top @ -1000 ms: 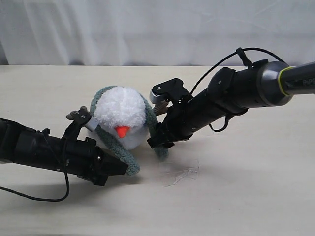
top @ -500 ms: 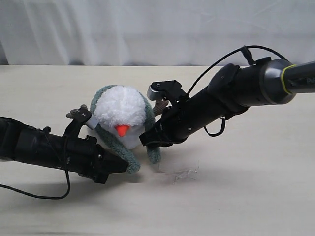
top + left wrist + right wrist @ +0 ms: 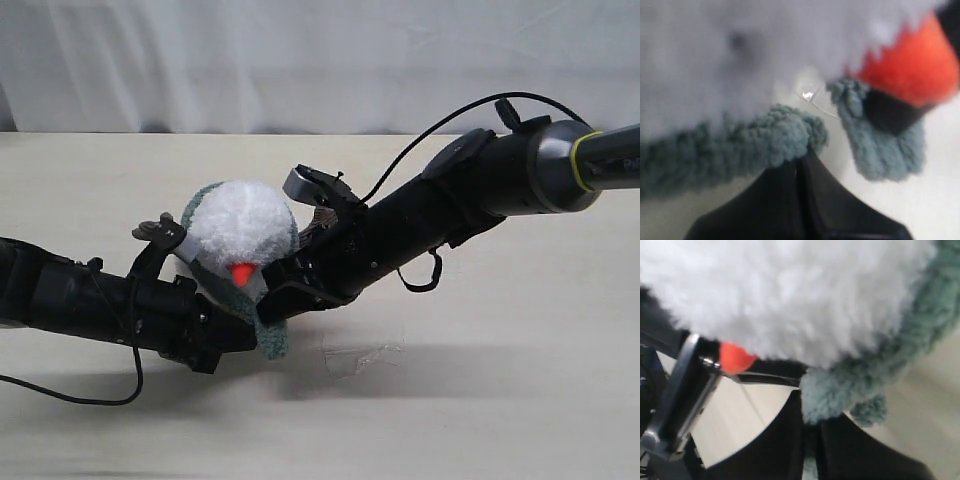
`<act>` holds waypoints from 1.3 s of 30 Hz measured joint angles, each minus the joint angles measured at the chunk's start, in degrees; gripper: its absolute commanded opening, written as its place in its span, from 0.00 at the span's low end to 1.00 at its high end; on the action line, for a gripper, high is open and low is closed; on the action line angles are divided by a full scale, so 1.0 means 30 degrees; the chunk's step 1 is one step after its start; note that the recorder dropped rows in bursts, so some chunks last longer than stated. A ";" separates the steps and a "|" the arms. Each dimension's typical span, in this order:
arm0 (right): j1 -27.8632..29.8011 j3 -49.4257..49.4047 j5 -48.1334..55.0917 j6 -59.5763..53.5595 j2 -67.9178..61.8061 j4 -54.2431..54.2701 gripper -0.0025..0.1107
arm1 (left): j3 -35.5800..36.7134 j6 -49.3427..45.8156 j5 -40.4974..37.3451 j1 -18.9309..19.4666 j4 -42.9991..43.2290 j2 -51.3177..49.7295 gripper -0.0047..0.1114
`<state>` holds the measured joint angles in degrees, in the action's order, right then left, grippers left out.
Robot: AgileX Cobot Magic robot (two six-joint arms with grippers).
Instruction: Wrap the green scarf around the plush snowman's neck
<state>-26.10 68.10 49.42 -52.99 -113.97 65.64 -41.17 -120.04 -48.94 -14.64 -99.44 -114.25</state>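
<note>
**Both pincers clamped on the scarf in front of the snowman**

At the left pincer [image 3: 800, 157]: black jaws pressed together, tips nipping a bunched fold of the green scarf [image 3: 740, 147]; close above that fold, the plush snowman [image 3: 765, 55], white and blurred; off to one side, the orange nose [image 3: 910, 70], with a short scarf end hanging under it.

At the right pincer [image 3: 807, 427]: jaws likewise closed, with a tuft of the knit caught between them; from there, more scarf curving up around the white fluff.

In the exterior view: pincers nearly tip to tip below the nose, the left low from the left, the right reaching across from the right and pressed against the toy's front; scarf visible at the head's left edge and again beneath the nose, one rounded end hanging above the counter [image 3: 520, 400]; neck hidden behind scarf and arms.

Counter pale beige and matte; a crinkled scrap of clear film [image 3: 365, 355] just right of the pincers; behind, a white curtain [image 3: 300, 60] in soft folds.

Scarf fuzzy, ribbed, dull grey-green; snowman a fluffy pom-pom; nose a small cone; brown twig arm [image 3: 158, 232] at its left.
</note>
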 measured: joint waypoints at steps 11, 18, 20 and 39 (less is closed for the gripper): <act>0.0000 0.0000 -0.0215 -0.0641 -0.0919 0.2289 0.23 | 0.0000 0.0089 -0.0984 0.0000 0.0000 0.0000 0.19; 0.0000 0.0000 -0.0329 -0.0769 -0.1446 0.2814 0.51 | 0.0000 0.0089 -0.0615 0.0000 0.0075 -0.0078 0.46; 0.0000 0.0000 -0.0359 -0.0804 -0.1446 0.2814 0.56 | 0.0000 0.0089 -0.0615 0.0000 0.0075 -0.0078 0.50; 0.0000 0.0000 0.0235 -0.1038 -0.1454 0.2668 0.59 | 0.0000 0.0089 -0.4196 0.0000 0.0946 -0.0078 0.53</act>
<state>-26.10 68.10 50.12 -56.11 -118.33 73.64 -41.17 -119.77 -61.53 -14.64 -96.61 -114.49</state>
